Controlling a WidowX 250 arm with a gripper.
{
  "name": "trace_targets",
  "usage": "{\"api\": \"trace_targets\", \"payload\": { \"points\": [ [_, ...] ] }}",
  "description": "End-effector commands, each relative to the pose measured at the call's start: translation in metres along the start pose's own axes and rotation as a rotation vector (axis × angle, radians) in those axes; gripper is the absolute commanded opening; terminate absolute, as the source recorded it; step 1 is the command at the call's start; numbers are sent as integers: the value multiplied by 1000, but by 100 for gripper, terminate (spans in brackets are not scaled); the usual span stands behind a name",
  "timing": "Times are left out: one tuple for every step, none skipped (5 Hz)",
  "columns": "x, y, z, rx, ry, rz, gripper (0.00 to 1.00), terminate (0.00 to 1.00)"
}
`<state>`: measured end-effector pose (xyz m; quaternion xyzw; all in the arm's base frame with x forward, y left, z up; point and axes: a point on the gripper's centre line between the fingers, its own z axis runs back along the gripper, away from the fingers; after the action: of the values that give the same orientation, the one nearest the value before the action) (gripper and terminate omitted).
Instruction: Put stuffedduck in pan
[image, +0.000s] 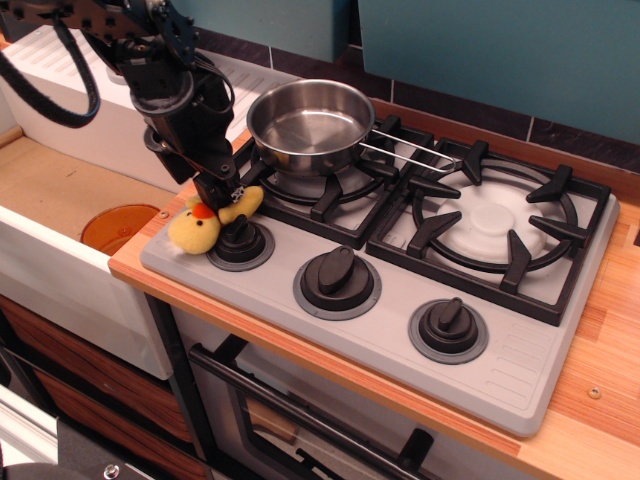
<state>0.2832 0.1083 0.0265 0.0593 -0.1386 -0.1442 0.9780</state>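
Only one view is showing the scene. At the left of the frame the gripper (222, 196) is pointing down onto the stuffedduck (208, 220), its black fingers seeming to be closing on the plush just above the orange-red beak; how tightly they are pinching I cannot tell. The duck is lying at the left edge of the grey stovetop (390, 320), touching the leftmost stove knob (240, 240), its yellow body stretching from lower left to upper right. The pan (310, 125) is sitting on the rear-left burner, up and to the right of the gripper, mouth open and empty, its wire handle (410, 152) pointing right. Judging from this, lifting and carrying up-right is coming next.
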Motion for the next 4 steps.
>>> {"api": "trace_targets", "payload": {
  "points": [
    [8,-9,-11,-20,58,-20,0,0],
    [11,-9,-2,-5,82,-19,0,0],
    [15,-8,20,24,119,-20,0,0],
    [23,-7,49,57,157,-21,0,0]
  ]
}}
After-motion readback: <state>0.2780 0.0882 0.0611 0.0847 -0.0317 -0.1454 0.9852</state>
